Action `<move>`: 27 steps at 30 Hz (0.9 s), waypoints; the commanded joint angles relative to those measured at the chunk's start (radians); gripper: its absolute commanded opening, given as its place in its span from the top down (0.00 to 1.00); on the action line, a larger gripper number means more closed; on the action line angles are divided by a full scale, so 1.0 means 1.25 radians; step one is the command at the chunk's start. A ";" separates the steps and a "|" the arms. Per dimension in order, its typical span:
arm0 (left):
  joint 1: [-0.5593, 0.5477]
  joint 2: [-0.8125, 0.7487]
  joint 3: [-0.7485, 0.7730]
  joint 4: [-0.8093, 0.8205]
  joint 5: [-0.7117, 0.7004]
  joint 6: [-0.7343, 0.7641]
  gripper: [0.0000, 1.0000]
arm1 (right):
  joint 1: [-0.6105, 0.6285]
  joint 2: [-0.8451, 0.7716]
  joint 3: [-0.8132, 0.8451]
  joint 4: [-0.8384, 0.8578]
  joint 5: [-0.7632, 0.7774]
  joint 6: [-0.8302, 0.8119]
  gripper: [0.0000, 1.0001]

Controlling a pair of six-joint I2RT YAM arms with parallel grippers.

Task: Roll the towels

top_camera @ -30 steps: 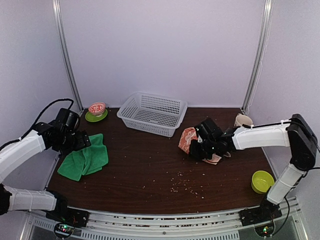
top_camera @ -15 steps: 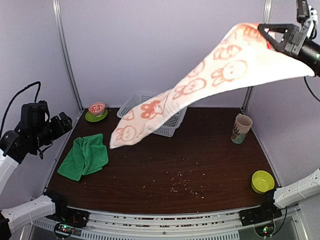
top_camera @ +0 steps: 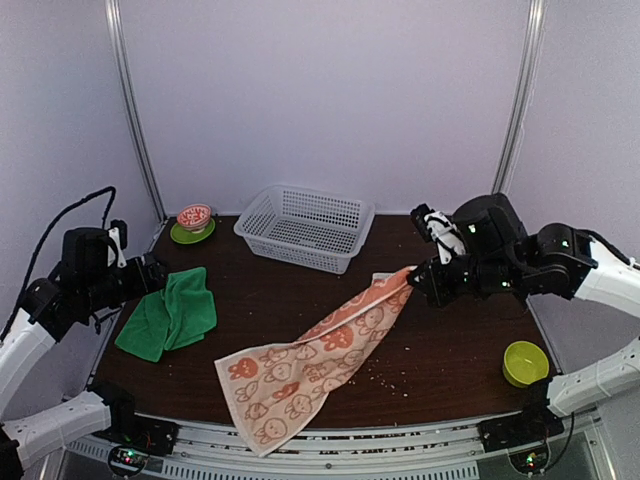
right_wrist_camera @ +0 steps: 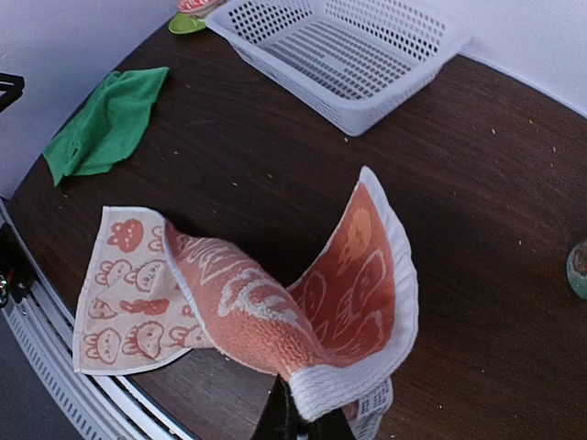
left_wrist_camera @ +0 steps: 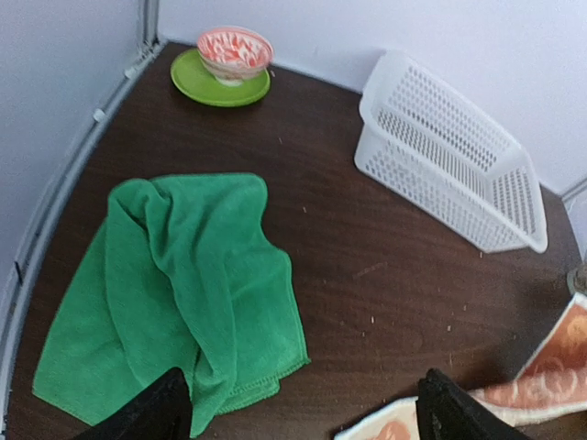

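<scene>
The orange towel [top_camera: 320,350] with white cartoon prints stretches from my right gripper [top_camera: 414,274] down to the table's front edge, where its lower end lies flat and hangs a little over. My right gripper [right_wrist_camera: 307,423] is shut on one corner of it and holds that corner raised above the table. The green towel [top_camera: 170,314] lies crumpled at the left; it also shows in the left wrist view [left_wrist_camera: 174,289]. My left gripper [left_wrist_camera: 298,417] is open and empty, hovering above the green towel's right side, its fingertips [left_wrist_camera: 151,412] wide apart.
A white plastic basket [top_camera: 305,227] stands at the back centre. A patterned bowl on a green saucer [top_camera: 193,224] sits at the back left. A small green bowl [top_camera: 525,362] is at the front right. Crumbs are scattered near the front middle.
The right arm has swung down from high up, laying the orange towel's lower end on the table. The left arm has lowered slightly toward the green towel.
</scene>
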 commanded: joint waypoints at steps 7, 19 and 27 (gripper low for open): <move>-0.246 0.200 -0.072 0.083 0.037 -0.011 0.14 | -0.039 -0.093 -0.247 0.128 0.070 0.111 1.00; -0.302 0.625 0.135 0.025 -0.006 -0.050 0.28 | -0.043 -0.086 -0.254 0.136 0.084 0.093 1.00; -0.346 0.761 0.170 0.041 0.015 -0.068 0.28 | -0.047 -0.108 -0.252 0.143 0.070 0.095 1.00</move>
